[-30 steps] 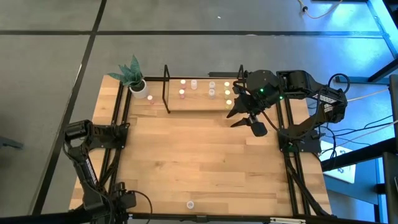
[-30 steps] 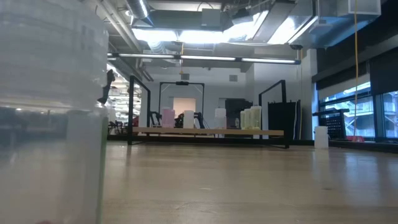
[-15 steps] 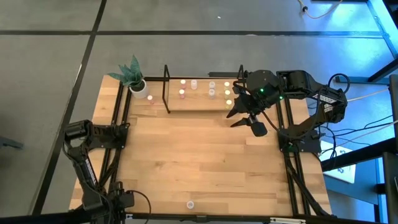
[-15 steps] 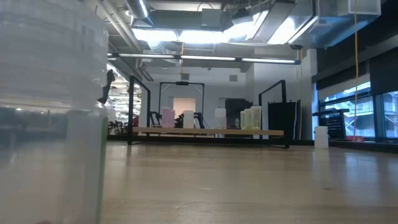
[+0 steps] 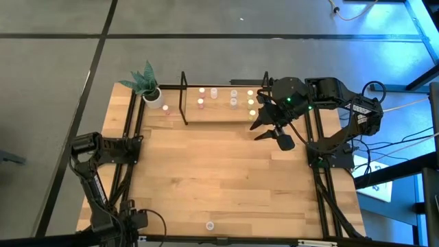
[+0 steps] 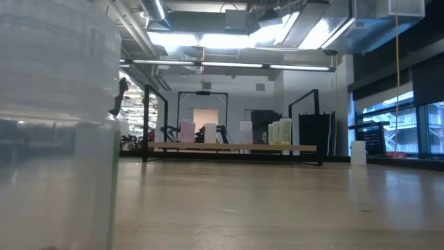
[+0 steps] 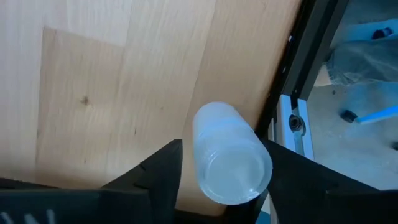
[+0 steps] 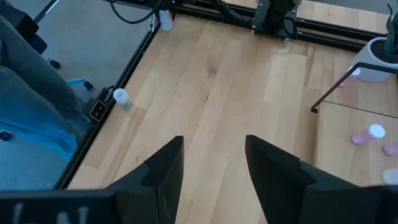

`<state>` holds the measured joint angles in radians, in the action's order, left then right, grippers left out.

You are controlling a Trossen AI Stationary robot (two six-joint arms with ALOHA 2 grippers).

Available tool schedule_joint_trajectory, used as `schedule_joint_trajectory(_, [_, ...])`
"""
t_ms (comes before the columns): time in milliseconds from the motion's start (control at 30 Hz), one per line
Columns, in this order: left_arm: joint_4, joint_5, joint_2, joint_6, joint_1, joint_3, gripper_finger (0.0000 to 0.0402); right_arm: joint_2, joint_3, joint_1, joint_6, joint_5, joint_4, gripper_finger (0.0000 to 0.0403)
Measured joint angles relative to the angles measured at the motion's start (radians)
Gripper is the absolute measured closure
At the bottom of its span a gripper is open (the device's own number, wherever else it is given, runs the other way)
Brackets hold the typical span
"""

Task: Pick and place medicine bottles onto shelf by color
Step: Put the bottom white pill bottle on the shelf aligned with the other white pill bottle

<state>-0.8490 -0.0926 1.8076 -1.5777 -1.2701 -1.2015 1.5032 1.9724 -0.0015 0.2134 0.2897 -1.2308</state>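
Observation:
A small whitish medicine bottle [image 7: 225, 152] with a white top stands on the table's near left corner, right beside the black edge rail. My left gripper [image 7: 224, 148] points down over it, one finger on each side of the bottle; the high view shows only the gripper [image 5: 137, 221], which hides the bottle. Another bottle [image 5: 210, 225] stands at the near edge and fills the low view's left [image 6: 55, 125]. The shelf [image 5: 219, 115] at the far edge carries several bottles. My right gripper [image 5: 262, 132] hangs open and empty off the shelf's right end. My left gripper comes at the bottle from above, its fingers [image 7: 163, 174] close beside the bottle's two sides [image 7: 202, 155]. A thin gap shows at one finger, and the other finger's edge overlaps the bottle's outline. I cannot tell whether they touch it. The bottle stands on the table.
A white pot with a green plant [image 5: 152, 95] stands at the far left corner, with a pink bottle [image 5: 167, 110] on the table beside it. Black frame rails [image 5: 130, 158] run along the table's left and right edges. The wide middle of the tabletop [image 5: 219, 171] is bare wood.

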Motion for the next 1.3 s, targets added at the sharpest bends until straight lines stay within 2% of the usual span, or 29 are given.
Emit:
schedule_joint_trajectory(433, [-0.002, -0.001, -0.002, -0.018, 0.03, -0.002, 0.0273, 0.0, 0.0, 0.0, 0.0, 0.0, 0.0, 0.0229])
schedule_joint_trajectory(767, [-0.015, -0.002, -0.034, -0.011, 0.096, 0.0, 0.0275, 0.0, 0.0, 0.0, 0.0, -0.001, -0.002, 0.0229])
schedule_joint_trajectory(967, [-0.134, -0.063, -0.127, -0.009, 0.16, 0.0, 0.0276, 0.0, 0.0, 0.0, 0.0, -0.005, -0.002, 0.0229])
schedule_joint_trajectory(1133, [-0.257, -0.071, -0.231, 0.001, 0.256, 0.0, 0.0277, 0.0, 0.001, 0.0, 0.0, -0.121, -0.004, 0.0229])
schedule_joint_trajectory(1300, [-0.301, -0.129, -0.329, 0.139, 0.39, 0.0, 0.0277, 0.0, 0.001, 0.0, 0.0, -0.227, -0.02, 0.0229])
